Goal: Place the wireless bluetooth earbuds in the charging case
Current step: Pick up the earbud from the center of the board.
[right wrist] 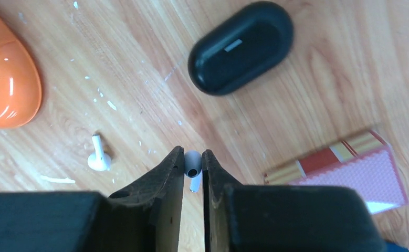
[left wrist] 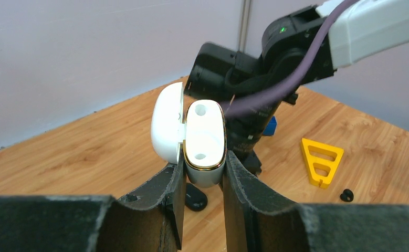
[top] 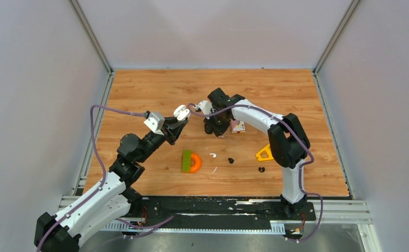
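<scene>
Both grippers loaded above the wooden table [top: 139,89].
Left gripper [left wrist: 203,161] clamps the white charging case [left wrist: 205,134], lid swung open; right gripper [right wrist: 192,153], nearly closed, pinches one white earbud [right wrist: 192,164]. Black case [right wrist: 240,47] lies on the table below it. A second white earbud [top: 212,155] and two black earbuds [top: 230,160] [top: 261,169] lie nearer, on the table.

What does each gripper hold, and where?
Left gripper: open white charging case, clamped across its lower body. Right gripper: a white earbud, pinched at its head.
</scene>
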Robot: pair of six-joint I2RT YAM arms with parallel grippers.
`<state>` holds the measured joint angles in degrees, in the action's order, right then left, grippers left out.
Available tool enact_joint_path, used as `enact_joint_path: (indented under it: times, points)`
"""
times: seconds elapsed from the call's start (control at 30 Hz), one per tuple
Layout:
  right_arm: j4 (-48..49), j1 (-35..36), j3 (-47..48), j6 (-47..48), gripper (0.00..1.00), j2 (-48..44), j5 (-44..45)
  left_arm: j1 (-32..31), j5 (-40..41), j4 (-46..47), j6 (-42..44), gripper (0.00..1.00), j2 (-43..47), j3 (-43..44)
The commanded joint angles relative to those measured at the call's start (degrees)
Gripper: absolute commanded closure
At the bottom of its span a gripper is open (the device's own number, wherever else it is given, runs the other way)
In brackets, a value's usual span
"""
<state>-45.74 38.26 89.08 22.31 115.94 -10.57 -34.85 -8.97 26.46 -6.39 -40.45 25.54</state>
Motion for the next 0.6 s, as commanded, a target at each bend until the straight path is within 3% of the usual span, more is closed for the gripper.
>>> enact_joint_path:
  times: [0.0,0.3,0.43,0.57]
  points:
    - [-1.1,-3.0,1.0,-1.8,0.93,-6.4,-5.5,0.2,-2.1,3.3,-0.8,1.00,-1.1,0.3]
    - [1.4,-8.1,-1.1,-3.7,0.93,-13.9,-20.8,0.3,-4.2,3.8,-1.3,1.00,-2.6,0.2]
    - [4.1,-8.3,-4.6,-4.0,0.92,-16.5,-21.2,0.3,-4.5,4.3,-1.4,1.00,-3.5,0.4]
    - [5.7,-8.2,-9.2,-3.5,0.92,-12.7,-20.5,0.2,-4.5,4.5,-1.7,1.00,-3.6,0.4]
